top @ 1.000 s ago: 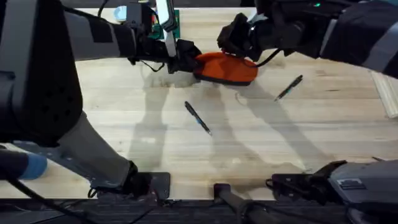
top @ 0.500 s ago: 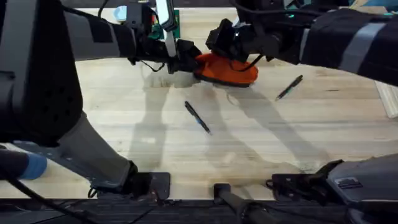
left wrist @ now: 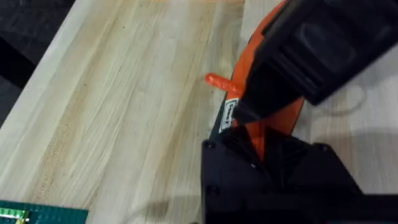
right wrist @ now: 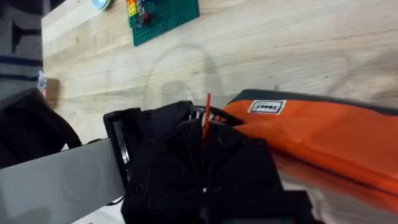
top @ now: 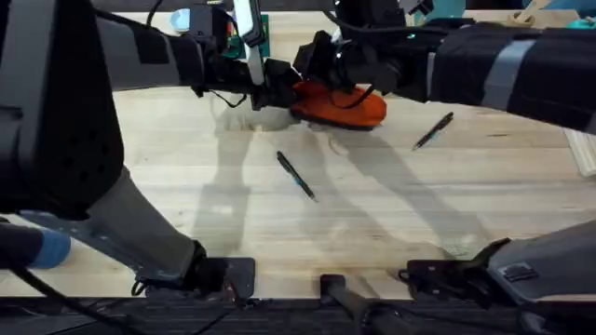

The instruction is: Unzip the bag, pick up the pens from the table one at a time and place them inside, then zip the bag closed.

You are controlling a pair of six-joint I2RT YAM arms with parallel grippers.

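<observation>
Toward the far side of the table (top: 186,186), between the two arms: the bag (top: 349,107), an oblong pouch of smooth orange fabric with a dark grey strip along its lower edge. Held up off the pale planks by its left end, long side running left to right.

Near its left end, sewn at the seam: a small white label (right wrist: 267,107), rectangular, with dark print like a short row of digits, too small to read for certain. Seen again from the left wrist (left wrist: 231,114), edge-on and no clearer.

Beside the label: a thin, stiff orange pull tab (left wrist: 214,81), jutting out from the pouch over the bare wood. From the right wrist, stands as a narrow orange sliver (right wrist: 206,115) against black plastic.

At the bag's left end: the left gripper (top: 277,91), matte black and blocky, closed with orange fabric pinched between the fingers (left wrist: 261,149).

Directly above the same end, touching the fabric next to the label: the right gripper (top: 321,70), black and angular (left wrist: 305,56). Closed.

Nearer the bases, well apart from each other and from the pouch: two pens, slim and dark with a bluish section. One (top: 296,176) lying diagonally near the middle of the table, the other (top: 433,131) diagonally to the right of the bag.

Beyond the left gripper, at the table's far edge: a green studded plate (right wrist: 165,12) carrying a few small coloured bricks.

Underneath it all, light wood with long straight grain.
</observation>
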